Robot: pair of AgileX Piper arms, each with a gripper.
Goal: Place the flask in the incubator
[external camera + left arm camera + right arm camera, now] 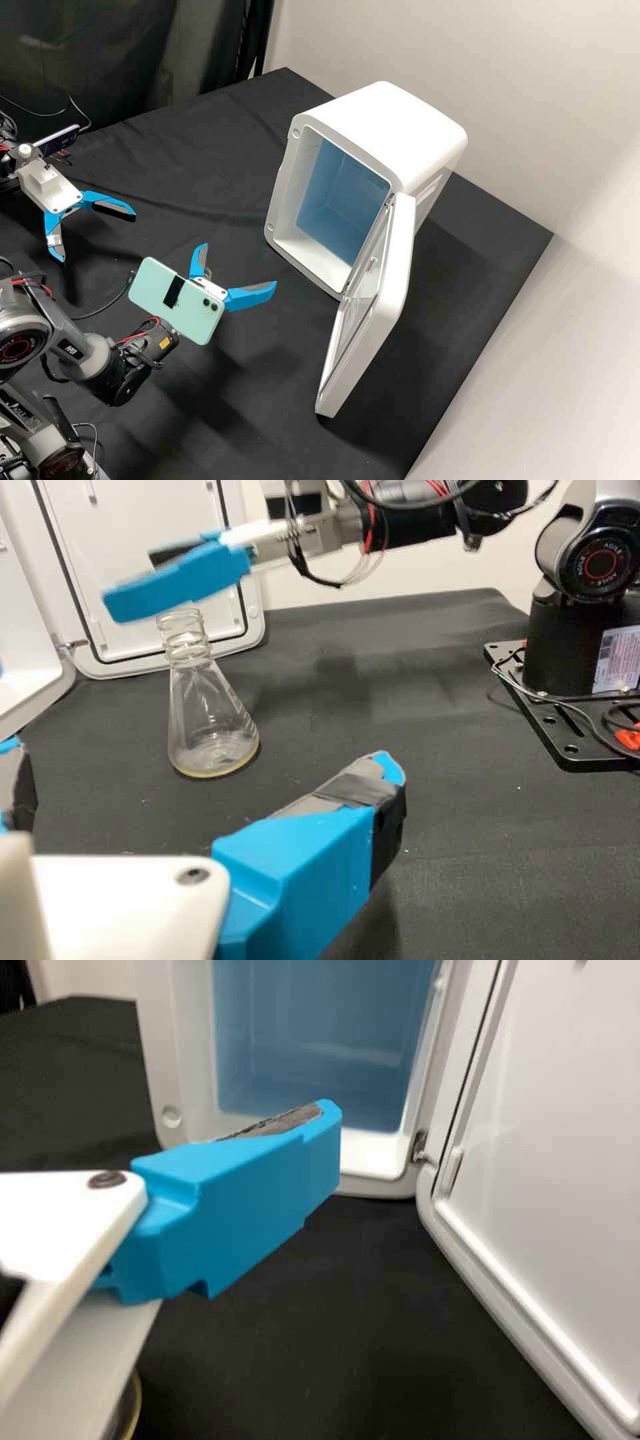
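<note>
— Mid-surface, clear of every edge, the flask stands upright near the open door of the incubator. My right gripper hangs spread wide just above its neck, and my left gripper is equally wide, farther off.
— What worries you?
— I'd guess a finger clips that narrow neck and tips it, or smooth glass slips in my hold. Carrying it in, the base could catch the sill or door.
— Any writing?
— A label on the arm base, print too small for me to read. Flask and incubator look plain.
</note>
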